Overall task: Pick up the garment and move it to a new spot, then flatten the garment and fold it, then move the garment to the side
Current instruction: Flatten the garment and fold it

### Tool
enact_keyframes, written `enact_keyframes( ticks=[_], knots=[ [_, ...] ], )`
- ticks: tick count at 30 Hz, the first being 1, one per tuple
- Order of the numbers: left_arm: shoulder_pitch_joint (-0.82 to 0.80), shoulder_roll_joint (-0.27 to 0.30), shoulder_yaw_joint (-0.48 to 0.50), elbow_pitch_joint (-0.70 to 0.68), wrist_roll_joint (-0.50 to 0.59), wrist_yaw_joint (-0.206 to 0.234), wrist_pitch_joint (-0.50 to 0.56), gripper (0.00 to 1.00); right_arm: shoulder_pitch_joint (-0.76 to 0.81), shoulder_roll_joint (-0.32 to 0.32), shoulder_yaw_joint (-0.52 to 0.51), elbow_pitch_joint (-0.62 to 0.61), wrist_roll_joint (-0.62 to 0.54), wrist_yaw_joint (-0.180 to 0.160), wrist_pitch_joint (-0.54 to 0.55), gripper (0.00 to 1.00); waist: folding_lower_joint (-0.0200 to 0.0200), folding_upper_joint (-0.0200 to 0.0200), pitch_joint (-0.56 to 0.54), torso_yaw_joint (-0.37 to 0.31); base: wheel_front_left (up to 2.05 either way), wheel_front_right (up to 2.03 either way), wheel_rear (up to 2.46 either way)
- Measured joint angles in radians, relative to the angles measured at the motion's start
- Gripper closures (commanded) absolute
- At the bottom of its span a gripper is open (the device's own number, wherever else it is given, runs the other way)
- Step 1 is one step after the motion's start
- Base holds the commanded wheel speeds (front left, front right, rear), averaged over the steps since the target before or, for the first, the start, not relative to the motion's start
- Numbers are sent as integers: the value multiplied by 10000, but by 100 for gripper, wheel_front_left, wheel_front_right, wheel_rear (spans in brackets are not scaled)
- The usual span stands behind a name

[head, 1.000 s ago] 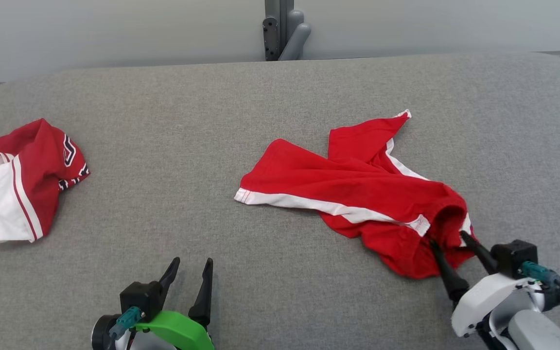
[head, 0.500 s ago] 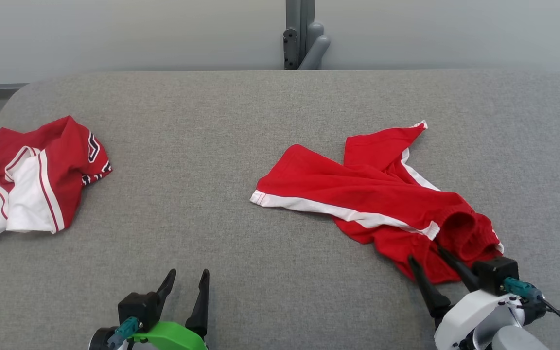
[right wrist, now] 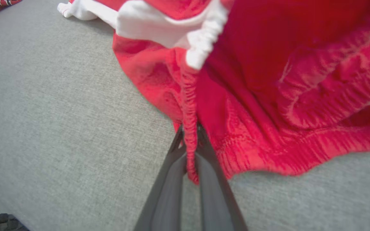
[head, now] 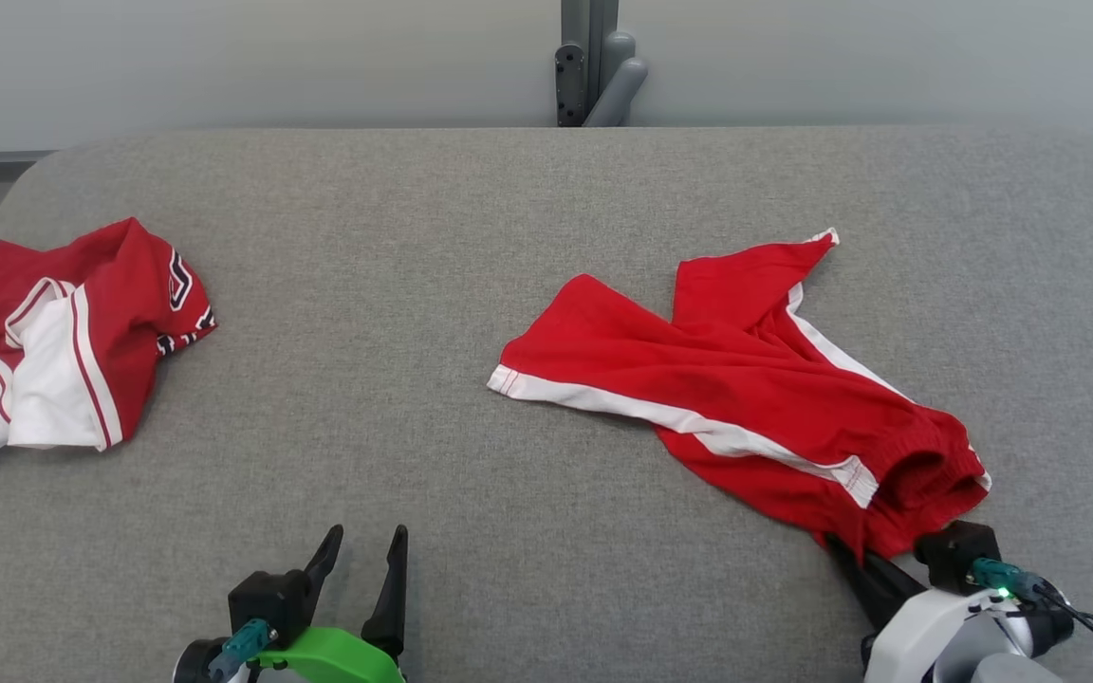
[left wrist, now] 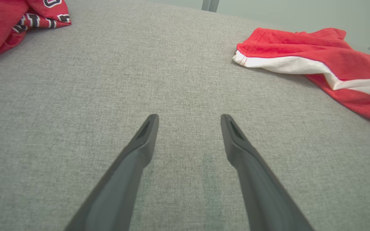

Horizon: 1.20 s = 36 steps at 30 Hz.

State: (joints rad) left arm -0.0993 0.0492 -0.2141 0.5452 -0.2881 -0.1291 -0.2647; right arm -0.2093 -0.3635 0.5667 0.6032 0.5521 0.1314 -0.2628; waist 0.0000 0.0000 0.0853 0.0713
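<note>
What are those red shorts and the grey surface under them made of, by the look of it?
Red shorts: a soft, matt knit cloth, perhaps cotton or polyester jersey. It drapes and creases loosely, and the gathered waistband looks elasticated.
Grey surface: a matt, flecked woven textile, with a fine weave visible up close. What lies beneath it cannot be told.

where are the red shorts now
In the head view the red shorts lie right of centre on the grey surface, waistband pinched in the right pincer; the red-and-white jersey lies far left.
</note>
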Motion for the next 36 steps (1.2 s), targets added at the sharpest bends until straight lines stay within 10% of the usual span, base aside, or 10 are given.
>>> enact_keyframes(
  ticks=[8, 9, 10, 36],
  knots=[
    [-2, 0, -71, 38, -90, 0, 0, 0, 557, -1099, 123, -462, 596, 0, 0, 96, 0, 0, -64, -168, 0, 0, 0],
    [-2, 0, -69, 44, -92, -2, 0, 0, 593, -1150, 98, -571, 721, 0, 0, 28, 0, 0, -92, -188, 0, 0, 0],
    [-3, 0, -52, 42, -90, -2, 0, 0, 604, -1174, 67, -694, 809, 0, 0, 0, 0, 0, -122, -207, 0, 0, 0],
    [706, 0, 1716, -1279, 711, 155, 2, 0, 2296, 968, -4314, -2732, -1505, 0, 0, 0, 0, 0, -1230, -534, 0, 0, 0]
  ],
)
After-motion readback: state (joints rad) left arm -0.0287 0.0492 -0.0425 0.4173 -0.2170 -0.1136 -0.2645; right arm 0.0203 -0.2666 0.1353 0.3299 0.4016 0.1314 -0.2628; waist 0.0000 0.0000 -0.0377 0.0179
